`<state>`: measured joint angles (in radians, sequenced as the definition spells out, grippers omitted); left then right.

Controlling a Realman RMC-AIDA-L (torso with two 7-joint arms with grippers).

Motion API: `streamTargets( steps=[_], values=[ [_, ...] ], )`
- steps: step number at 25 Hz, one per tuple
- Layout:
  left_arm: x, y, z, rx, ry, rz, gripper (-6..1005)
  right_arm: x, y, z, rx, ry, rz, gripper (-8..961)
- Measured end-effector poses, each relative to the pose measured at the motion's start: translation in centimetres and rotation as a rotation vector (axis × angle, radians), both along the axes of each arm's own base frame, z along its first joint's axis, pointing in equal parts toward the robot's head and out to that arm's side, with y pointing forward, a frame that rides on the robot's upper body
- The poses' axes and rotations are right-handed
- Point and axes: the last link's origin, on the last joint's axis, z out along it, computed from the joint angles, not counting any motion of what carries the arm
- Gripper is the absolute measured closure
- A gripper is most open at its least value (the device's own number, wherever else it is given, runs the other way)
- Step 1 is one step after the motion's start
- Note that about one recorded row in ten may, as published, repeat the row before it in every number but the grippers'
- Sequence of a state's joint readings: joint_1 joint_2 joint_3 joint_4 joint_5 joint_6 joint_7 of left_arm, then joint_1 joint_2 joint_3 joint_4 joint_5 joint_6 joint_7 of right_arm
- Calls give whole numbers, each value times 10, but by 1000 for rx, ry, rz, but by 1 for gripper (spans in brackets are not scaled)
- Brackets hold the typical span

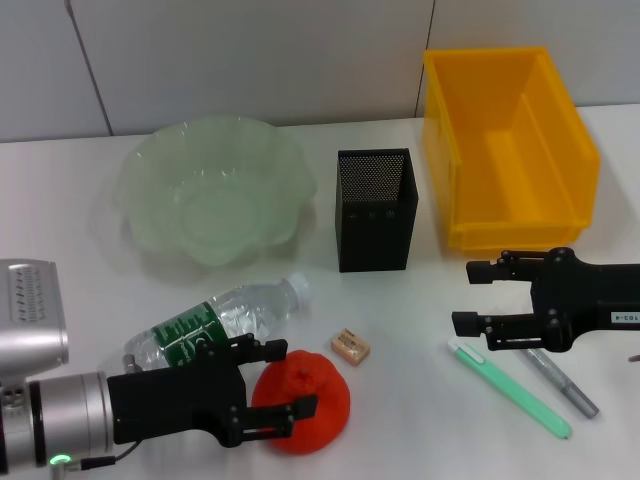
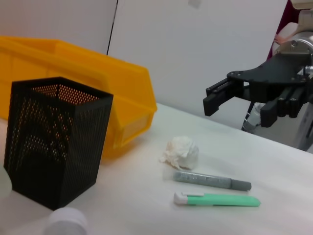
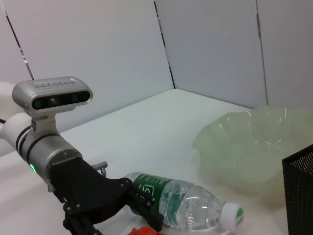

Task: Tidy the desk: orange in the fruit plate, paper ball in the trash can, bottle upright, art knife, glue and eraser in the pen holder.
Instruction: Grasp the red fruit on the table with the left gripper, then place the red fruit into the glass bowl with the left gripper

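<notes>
The orange (image 1: 315, 400) lies at the table's front. My left gripper (image 1: 286, 380) is open, its fingers over the orange's left side; it also shows in the right wrist view (image 3: 139, 210). The bottle (image 1: 215, 325) lies on its side just behind it. The eraser (image 1: 350, 346) lies right of the bottle's cap. The pen holder (image 1: 375, 210) stands mid-table, between the fruit plate (image 1: 150, 180) and the trash can (image 1: 505, 145). My right gripper (image 1: 475, 297) is open and empty above the green art knife (image 1: 510, 390) and the grey glue pen (image 1: 562, 382). The paper ball (image 2: 182, 152) shows only in the left wrist view.
The knife and glue lie side by side near the front right. A wall runs behind the table. The trash can and the fruit plate hold nothing.
</notes>
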<state>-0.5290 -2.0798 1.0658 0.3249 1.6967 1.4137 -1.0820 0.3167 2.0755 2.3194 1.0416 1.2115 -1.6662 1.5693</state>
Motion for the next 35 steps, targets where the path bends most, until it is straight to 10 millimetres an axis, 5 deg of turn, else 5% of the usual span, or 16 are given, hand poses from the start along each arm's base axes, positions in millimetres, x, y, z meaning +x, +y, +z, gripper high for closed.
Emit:
streamTargets(
  steps=[16,23,25,35],
  values=[
    [-2,1,-4,33,-9,16,345,1,-1,-1,2,-2,0,192],
    [-4,0,-7,30,4,29,563,1,-1,-2,0,2,0,193],
    [-4,-1,-7,28,3,17,794,1,-1,-2,0,2,-2,193],
    [16,-6,19,49,-169,-74,870,4,-2,-2,7,-2,-12,193]
  ],
)
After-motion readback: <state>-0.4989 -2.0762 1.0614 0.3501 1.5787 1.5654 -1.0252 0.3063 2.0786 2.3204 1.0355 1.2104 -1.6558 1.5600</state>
